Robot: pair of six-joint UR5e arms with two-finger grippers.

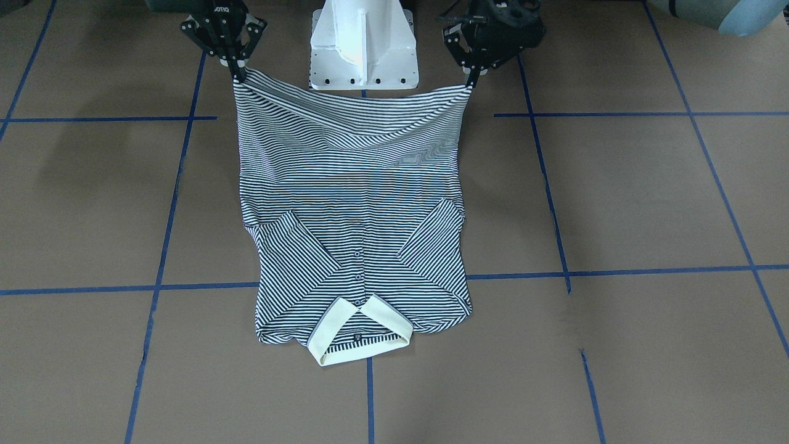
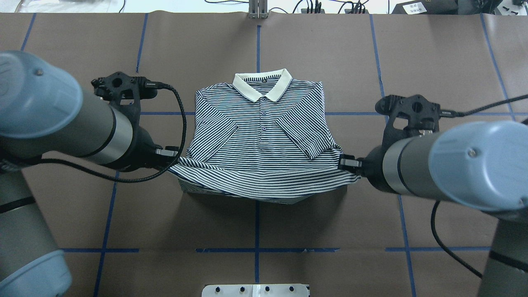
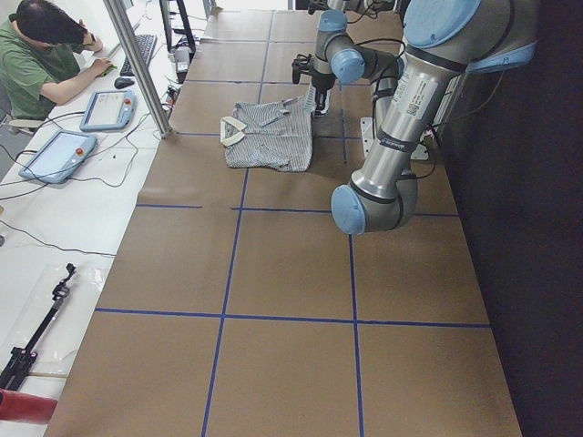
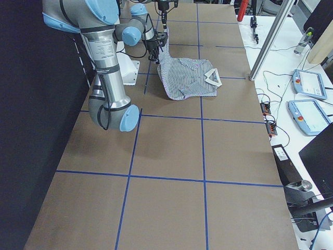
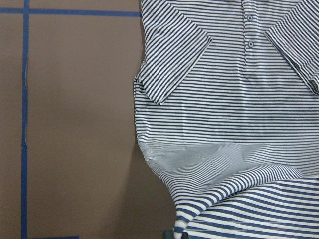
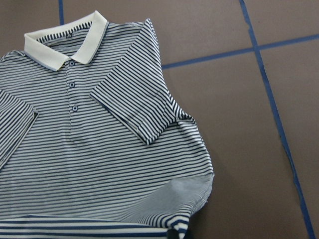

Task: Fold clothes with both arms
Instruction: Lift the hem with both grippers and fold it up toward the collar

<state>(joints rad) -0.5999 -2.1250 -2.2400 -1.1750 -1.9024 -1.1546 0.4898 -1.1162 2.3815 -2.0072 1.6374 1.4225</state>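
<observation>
Table [image 2: 330, 222]: brown paper, blue tape grid. Striped polo shirt [image 2: 260, 140] lies at centre in the overhead view, collar [image 2: 246, 87] at 12 o'clock, sleeves folded inward, hem held up at 6 o'clock. Left gripper [image 1: 471, 80] pinches the shirt's 8 o'clock hem corner and right gripper [image 1: 237, 74] the 4 o'clock corner. Cloth hides most of the fingertips, and the wrist views cut them off.

The table [image 2: 330, 214] has a brown surface crossed by a grid of blue tape lines [image 2: 256, 231]. A white base [image 1: 363, 46] stands at one edge. In front of the base lies a striped shirt [image 2: 264, 136], collar end flat and farthest from the base, hem end raised off the surface.
</observation>
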